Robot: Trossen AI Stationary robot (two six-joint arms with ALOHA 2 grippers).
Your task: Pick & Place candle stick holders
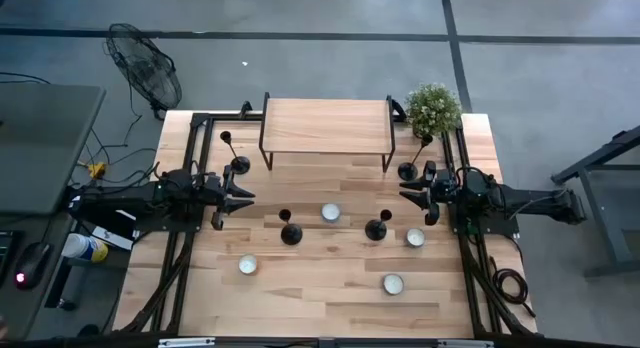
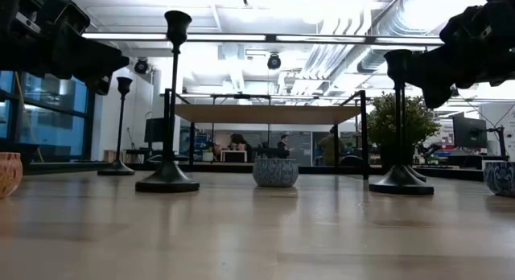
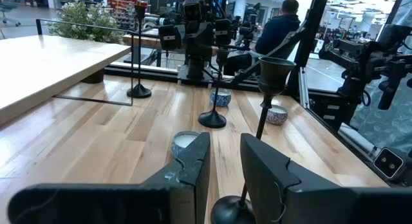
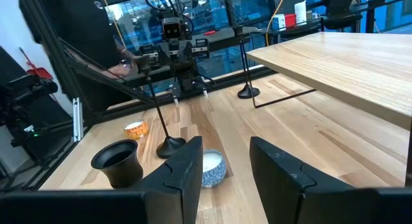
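Observation:
Four slim black candlesticks stand upright on their disc bases on the wooden table. One stands far left (image 1: 238,160), one far right (image 1: 408,168), and two in the middle (image 1: 290,231) (image 1: 376,228). My left gripper (image 1: 245,196) is open and empty, level above the table, left of the middle-left candlestick (image 3: 261,121). That candlestick stands just past the gripper's fingertips, on their near side. My right gripper (image 1: 408,193) is open and empty. It faces left, just near of the far-right candlestick, with the middle-right one's cup (image 4: 119,163) close by its fingers.
A wooden shelf riser (image 1: 325,128) on black legs stands at the back centre, with a potted plant (image 1: 433,108) at its right. Several white tealights lie on the table: (image 1: 330,213), (image 1: 415,237), (image 1: 248,265), (image 1: 392,284). A person sits in the room beyond the table's right side (image 3: 280,28).

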